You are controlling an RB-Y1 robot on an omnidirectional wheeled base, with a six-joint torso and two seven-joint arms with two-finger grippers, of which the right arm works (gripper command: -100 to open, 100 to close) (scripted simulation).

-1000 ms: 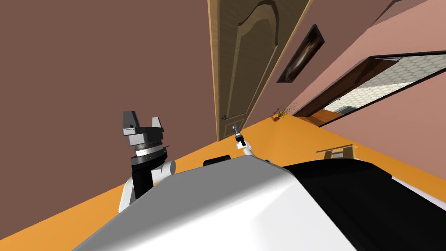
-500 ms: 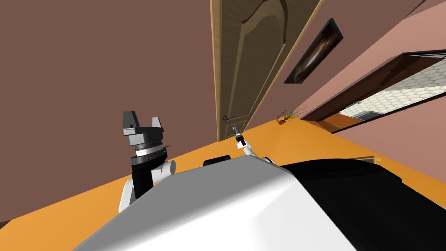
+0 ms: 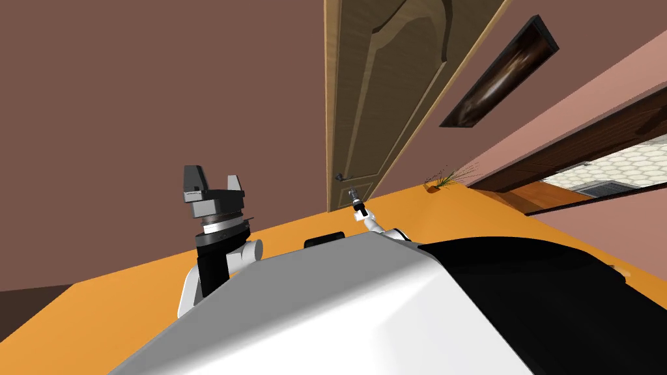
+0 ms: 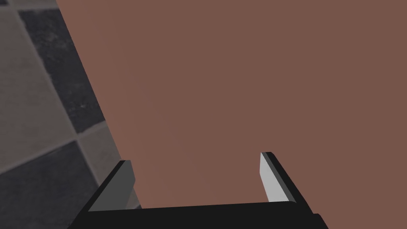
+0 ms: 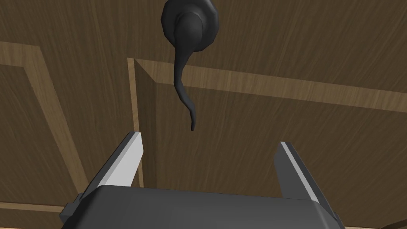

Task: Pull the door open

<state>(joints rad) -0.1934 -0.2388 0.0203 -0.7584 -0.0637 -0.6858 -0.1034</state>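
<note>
Ahead, the door (image 3: 384,97) sits flush in its pale wooden frame, panelled and brown, with bare brown wall (image 3: 163,84) running off from its handle-side edge. The dark handle (image 5: 187,59) is mounted close to that edge, low on the door in the head view. It is a round rose with a thin curved lever.

The right claw (image 5: 209,139) faces the door with its fingers spread wide. The lever's tip points at the gap between them but ends just short of the fingertips, touching neither. Panel mouldings of the door cross behind the handle, and one upright moulding edge lines up near one finger (image 5: 129,159). In the head view this claw is small, just in front of the door's lower part and near the handle, with a strip of orange floor (image 3: 456,215) below it.

The left claw (image 3: 213,179) is raised well apart from the door, on the handle side, and its fingers are spread too.

On the door's far side, a dark picture (image 3: 498,75) hangs on the wall. A small plant (image 3: 443,181) sits at the wall's foot, and open orange floor lies between it and the door.
</note>
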